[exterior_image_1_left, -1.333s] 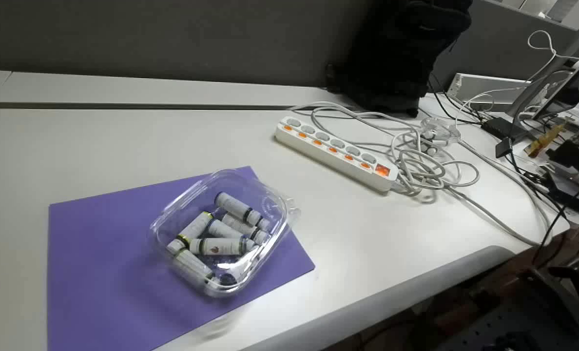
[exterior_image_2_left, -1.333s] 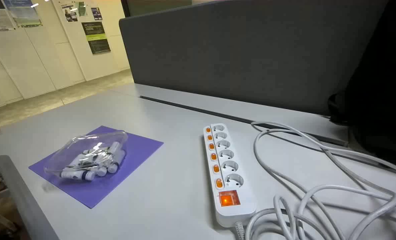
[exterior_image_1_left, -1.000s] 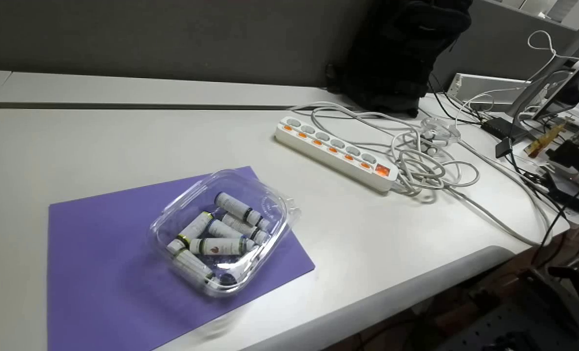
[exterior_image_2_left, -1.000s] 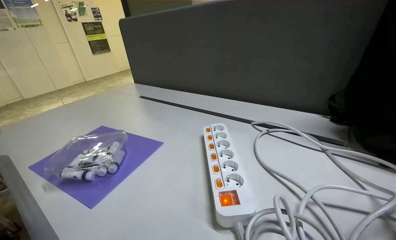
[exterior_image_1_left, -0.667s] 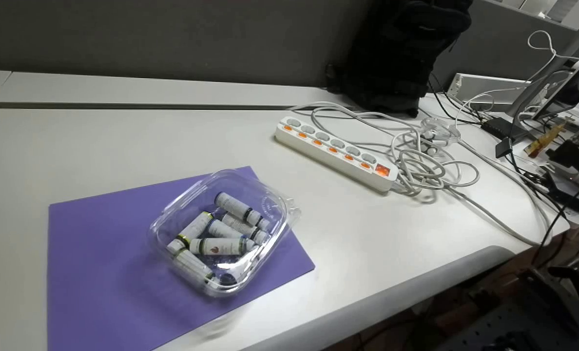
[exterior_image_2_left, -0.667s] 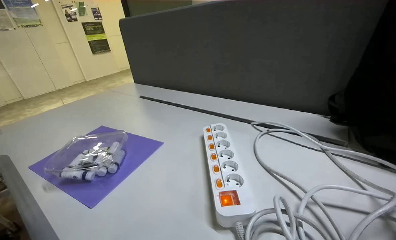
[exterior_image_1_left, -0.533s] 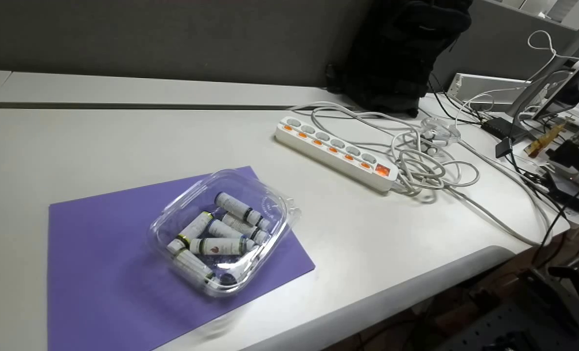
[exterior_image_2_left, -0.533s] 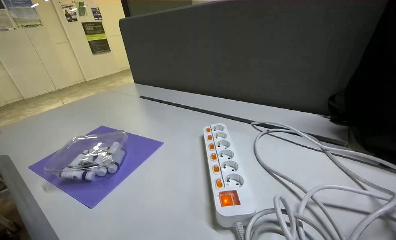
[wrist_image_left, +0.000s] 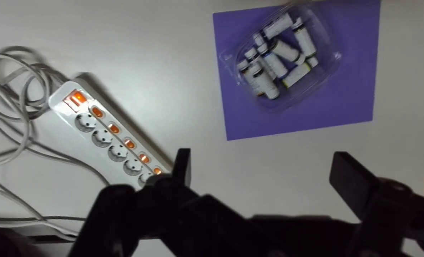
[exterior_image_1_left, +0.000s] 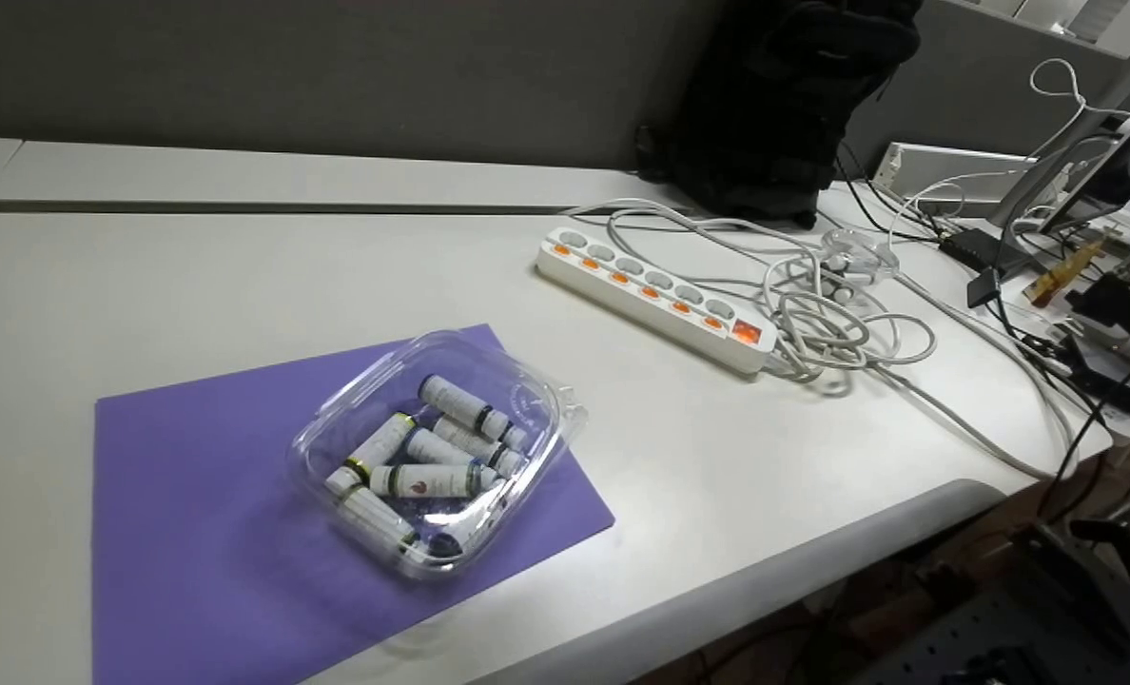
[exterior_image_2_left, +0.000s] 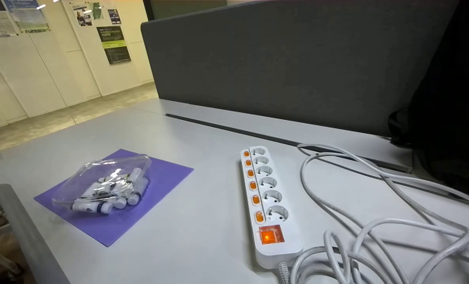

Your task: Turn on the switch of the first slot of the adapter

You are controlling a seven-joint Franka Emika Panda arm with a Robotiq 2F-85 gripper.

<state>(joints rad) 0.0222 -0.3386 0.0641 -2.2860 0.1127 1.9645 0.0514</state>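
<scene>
Two fingers [wrist_image_left: 183, 167] of the gripper [wrist_image_left: 262, 162] stand apart in the wrist view, the adapter [wrist_image_left: 119, 140] outside their gap, partly hidden behind one.

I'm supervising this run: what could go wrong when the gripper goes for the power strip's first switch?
The gripper is wide open and the small orange switches of the adapter sit close together, so it might press a neighbour.
A slip could hit the larger lit switch past one end of the row, perhaps cutting power.
In the wrist view the gripper hides the adapter's opposite end, so a switch there may be hard to aim at.
</scene>
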